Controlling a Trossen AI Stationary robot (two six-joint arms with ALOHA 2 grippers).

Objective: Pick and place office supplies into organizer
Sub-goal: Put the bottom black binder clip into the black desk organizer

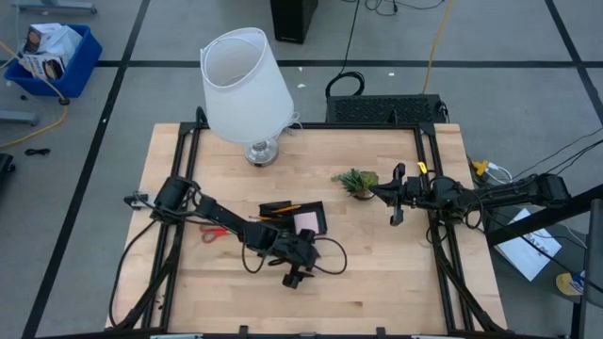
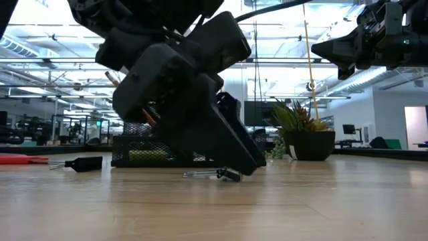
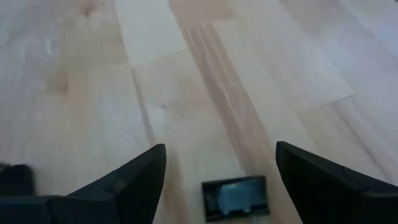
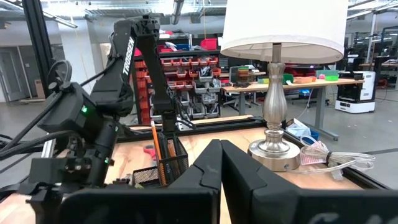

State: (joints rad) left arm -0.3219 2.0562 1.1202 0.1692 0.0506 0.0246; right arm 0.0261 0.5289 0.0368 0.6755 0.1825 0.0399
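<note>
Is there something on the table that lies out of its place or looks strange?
Yes. The red-handled scissors lie loose on the table, left of the organizer, and a small black clip lies between the open left gripper's fingers.

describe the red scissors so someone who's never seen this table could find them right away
Start at the big white lamp at the far edge of the wooden table, then come toward the near side to the black organizer at mid-table. The scissors lie flat on the wood off the organizer's left side, beside the left arm. Their red handles are the only red on the table.
</note>
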